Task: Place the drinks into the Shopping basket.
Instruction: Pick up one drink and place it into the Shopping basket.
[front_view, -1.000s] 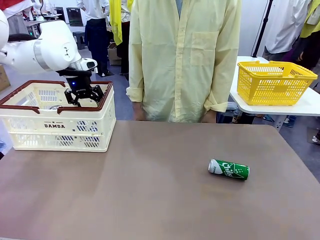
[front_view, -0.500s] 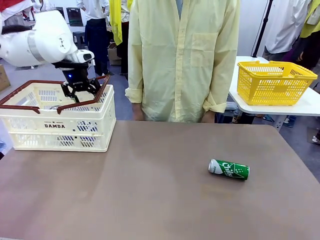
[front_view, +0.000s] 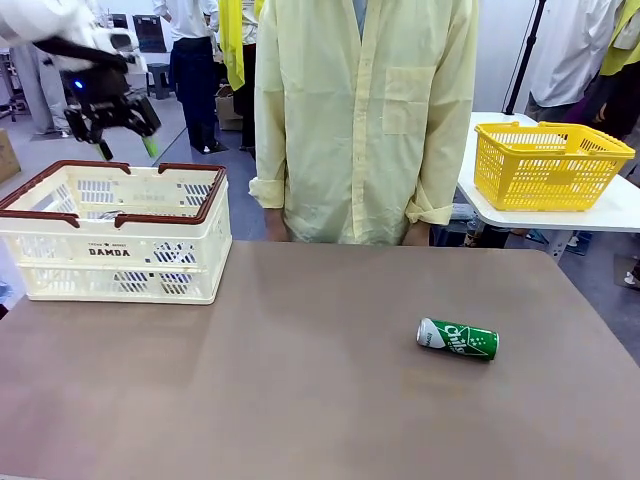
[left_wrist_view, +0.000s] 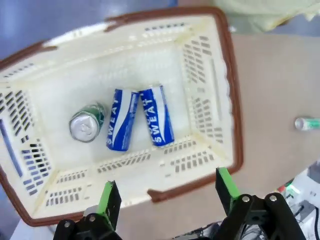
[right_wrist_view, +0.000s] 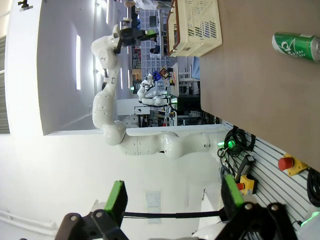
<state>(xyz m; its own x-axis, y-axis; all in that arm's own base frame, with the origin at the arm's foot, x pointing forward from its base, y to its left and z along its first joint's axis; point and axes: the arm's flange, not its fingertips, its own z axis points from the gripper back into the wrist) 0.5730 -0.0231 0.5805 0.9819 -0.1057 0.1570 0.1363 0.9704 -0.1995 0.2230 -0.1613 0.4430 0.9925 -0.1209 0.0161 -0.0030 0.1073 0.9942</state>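
While it hovers, left hand (front_view: 128, 150) spread wide, empty

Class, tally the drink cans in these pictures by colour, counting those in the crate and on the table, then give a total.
Blue cans, both in the crate: 2
Green cans, one in the crate, one lying on the table: 2
Total: 4

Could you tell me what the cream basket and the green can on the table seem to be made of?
Shopping basket: likely moulded plastic, matte cream, with perforated walls and red-brown rim. Green can: probably aluminium, glossy printed side, bare silvery end.
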